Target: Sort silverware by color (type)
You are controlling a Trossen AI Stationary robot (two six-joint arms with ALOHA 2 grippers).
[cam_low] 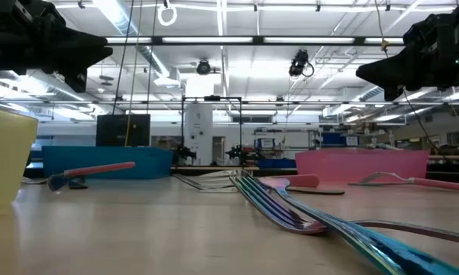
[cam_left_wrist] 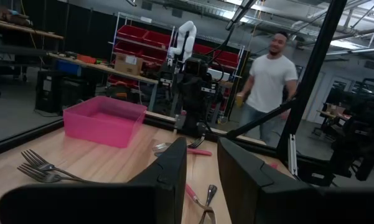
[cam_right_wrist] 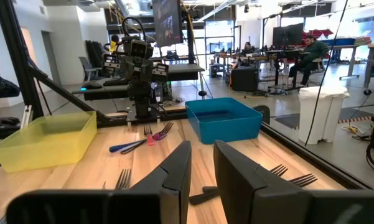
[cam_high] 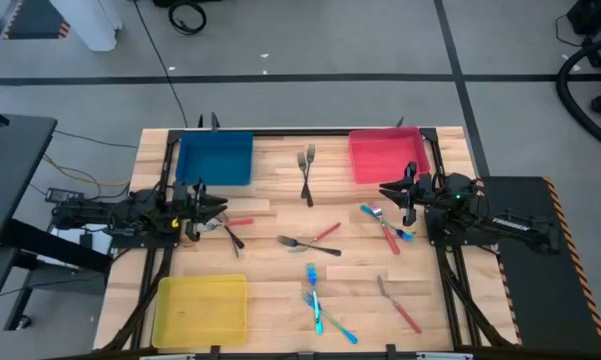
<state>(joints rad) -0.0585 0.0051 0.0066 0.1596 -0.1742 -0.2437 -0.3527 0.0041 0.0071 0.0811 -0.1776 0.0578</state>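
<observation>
- The silverware lies scattered flat across the middle of the desk — a grey pair near the far edge, crossed pieces at the centre, blue ones toward the near edge, red and blue ones by the right side, a red-handled one by the left.
- None sits in the blue tray, red tray or yellow tray yet.
- Left gripper hangs at the left edge, right gripper at the right edge; both show fingers a narrow gap apart, holding nothing.
- These pieces look light, stiff and slick, and lie low on the wood — I'd pinch a handle at mid-length, across its width.
- Crossed or touching pieces will likely drag a neighbour; single ones are easier first.
- Open wood between piles gives room to come down; the trays occupy three corners, so approach over their walls.
</observation>
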